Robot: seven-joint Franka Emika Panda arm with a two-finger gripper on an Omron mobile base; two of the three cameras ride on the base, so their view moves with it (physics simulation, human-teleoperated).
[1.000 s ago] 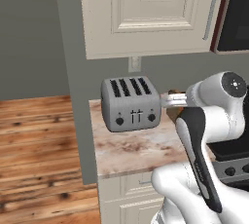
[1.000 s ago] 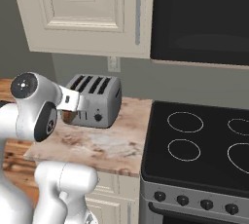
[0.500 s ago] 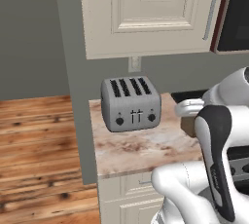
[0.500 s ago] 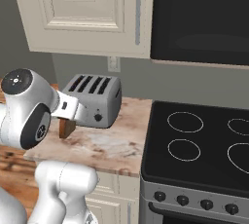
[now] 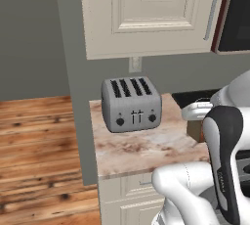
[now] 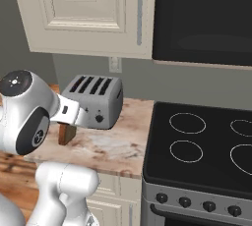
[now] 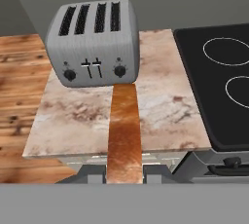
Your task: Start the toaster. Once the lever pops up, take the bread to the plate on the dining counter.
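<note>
The bread (image 7: 125,135) is held edge-on between the closed jaws of the gripper (image 7: 125,178) at the bottom centre of the hand view, its long axis running up the frame towards the toaster (image 7: 93,43). In the right base view the slice (image 6: 66,133) is seen at centre left, hanging upright below the wrist and just clear of the counter top (image 6: 106,146); in the left base view only a brown corner (image 5: 194,131) is seen at centre right, behind the arm. The toaster stands at the back of that counter, all four slots seen empty. Neither a plate nor a dining counter is seen, so the slice is judged to need carrying away from here. A black stove top (image 6: 197,141) lies beside the counter, a wood floor (image 5: 39,155) on the other side. Nothing is seen blocking a lift clear of the counter.
</note>
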